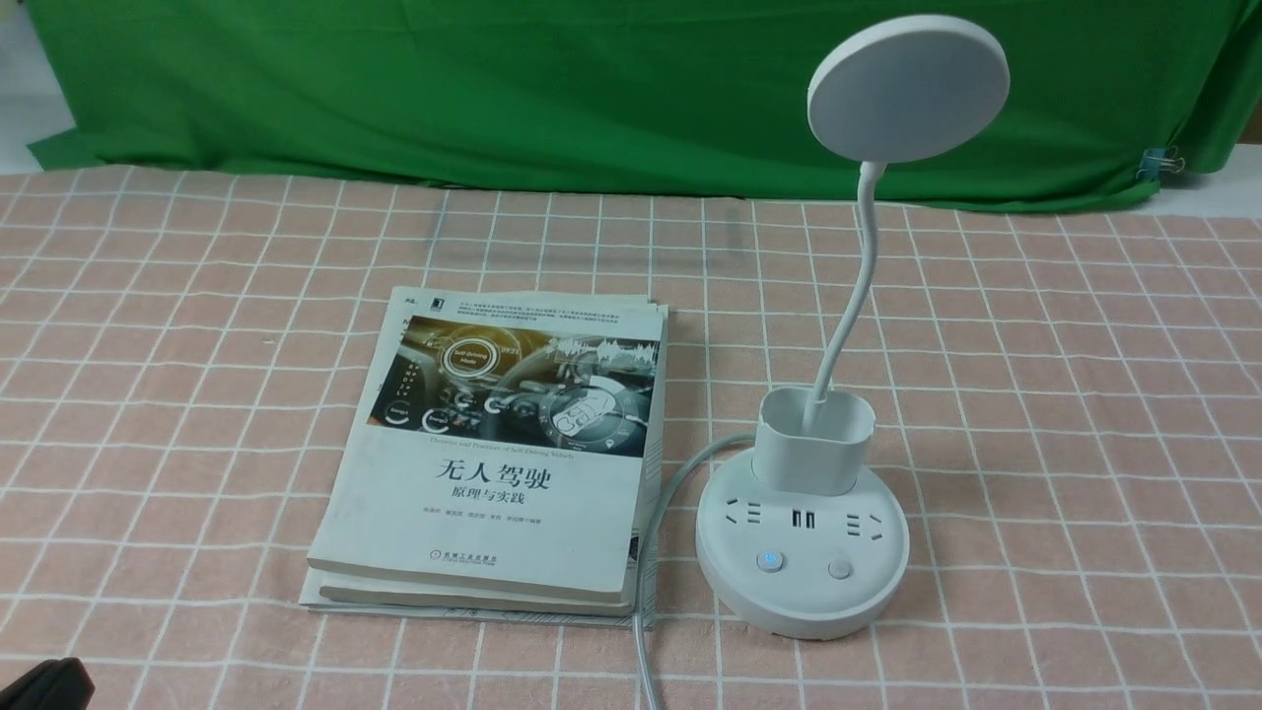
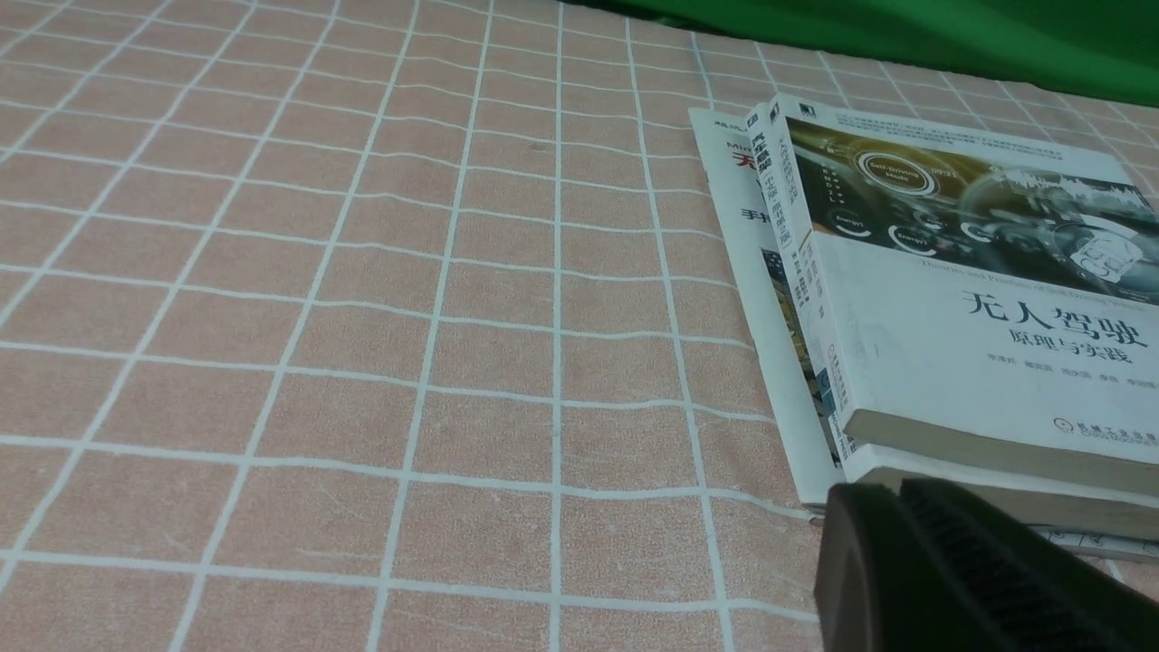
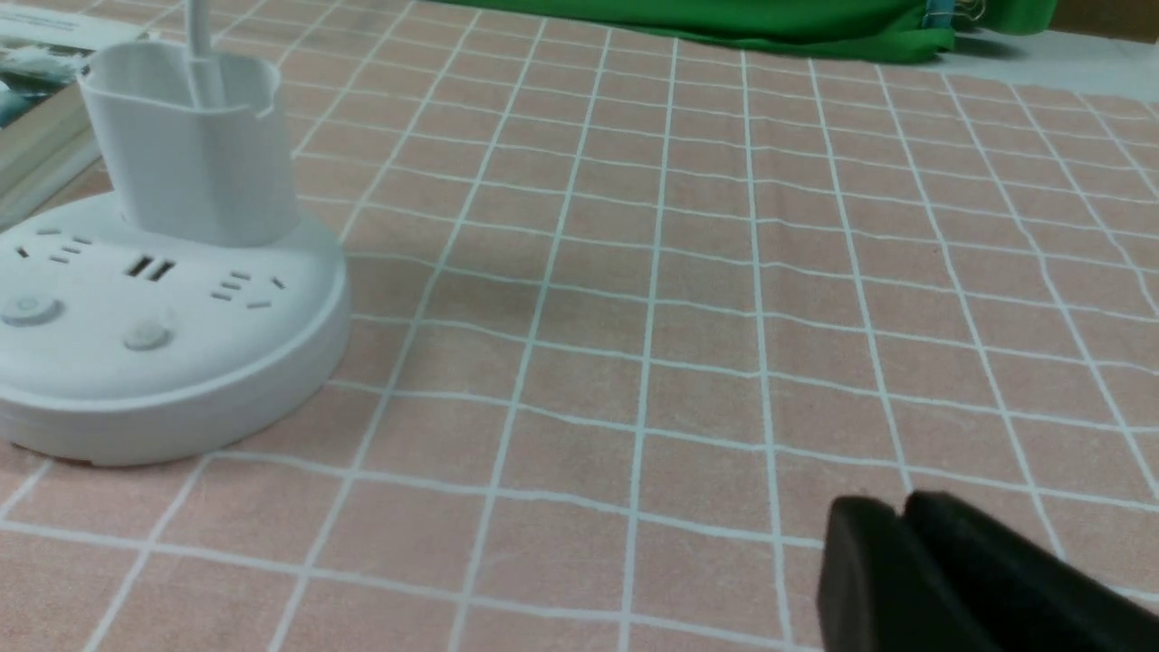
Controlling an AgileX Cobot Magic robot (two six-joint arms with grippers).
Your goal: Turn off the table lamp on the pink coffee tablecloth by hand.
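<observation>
The white table lamp (image 1: 801, 552) stands on the pink coffee tablecloth (image 1: 1085, 414), right of centre in the front view. Its disc head (image 1: 908, 87) rises on a thin neck from a cup holder (image 1: 814, 439). The round base has sockets and two buttons; the left button (image 1: 770, 561) glows blue, the right one (image 1: 840, 568) is plain. The base also shows in the right wrist view (image 3: 163, 344). My right gripper (image 3: 901, 512) is slightly open and empty, low over bare cloth, well away from the base. My left gripper (image 2: 896, 493) is shut and empty in the air well left of the books.
A stack of books (image 1: 503, 454) lies left of the lamp, also in the left wrist view (image 2: 951, 299). The lamp's grey cable (image 1: 646, 582) runs between books and base toward the front edge. A green backdrop cloth (image 1: 493, 89) hangs behind. A black arm part (image 1: 44, 685) shows at the front left corner.
</observation>
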